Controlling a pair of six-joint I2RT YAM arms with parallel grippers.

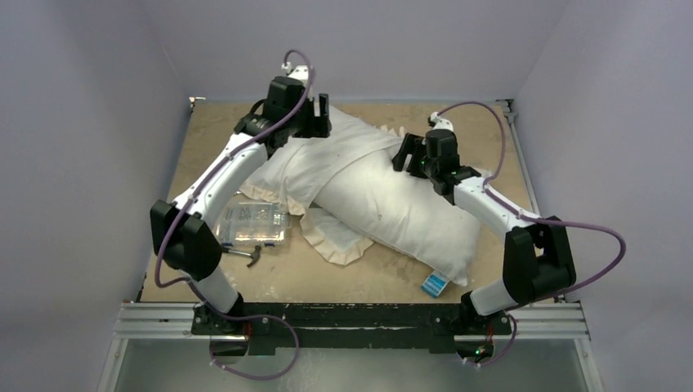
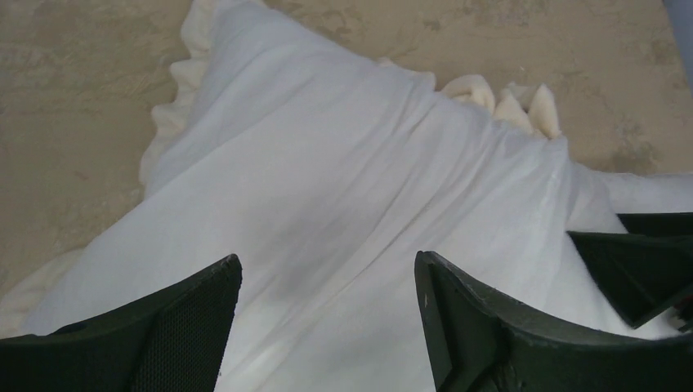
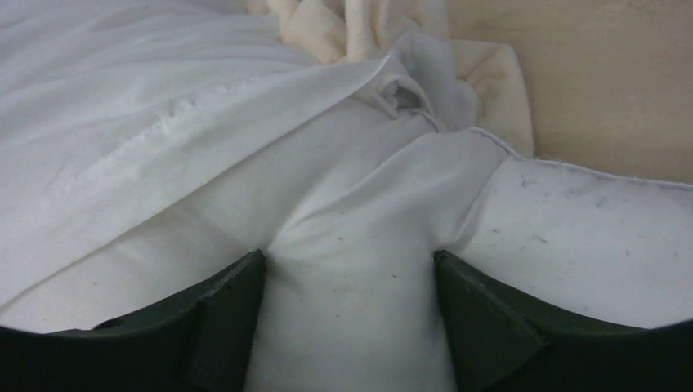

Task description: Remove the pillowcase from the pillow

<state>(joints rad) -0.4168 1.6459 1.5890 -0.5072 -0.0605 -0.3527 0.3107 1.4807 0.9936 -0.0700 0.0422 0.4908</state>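
Table (image 1: 212, 139): a tan board on which everything is laid.
Box (image 1: 253, 224): a clear plastic box is set near the left edge, just beside the frill.
Tool (image 1: 249, 255): a small dark tool is seen at the box's near side; its kind cannot be told.
Left hand (image 1: 317, 122) (image 2: 327, 327): it is held wide open above the far end of the pillowcase, with nothing between its fingers (image 2: 163, 335).
Pillowcase (image 1: 310, 163) (image 2: 343, 188) (image 3: 122, 106): it is shown white side up, limp and creased, and is draped over the pillow's far left end.
Frill (image 1: 337, 242) (image 2: 511, 102) (image 3: 327, 24): the cream border is bunched on the table at the near side and at the far edge.
Pillow (image 1: 400, 216) (image 3: 351, 269): it is laid slantwise from the table's far middle to its near right, and most of its length is bare of the cover.
Right hand (image 1: 409, 153) (image 3: 350, 327): it is spread wide and pressed down into the pillow just beside the pillowcase's edge. The gap is filled by a bulge of pillow that touches both fingers (image 3: 221, 327).
Tag (image 1: 435, 283): a blue-and-white tag is seen at the pillow's near right corner.
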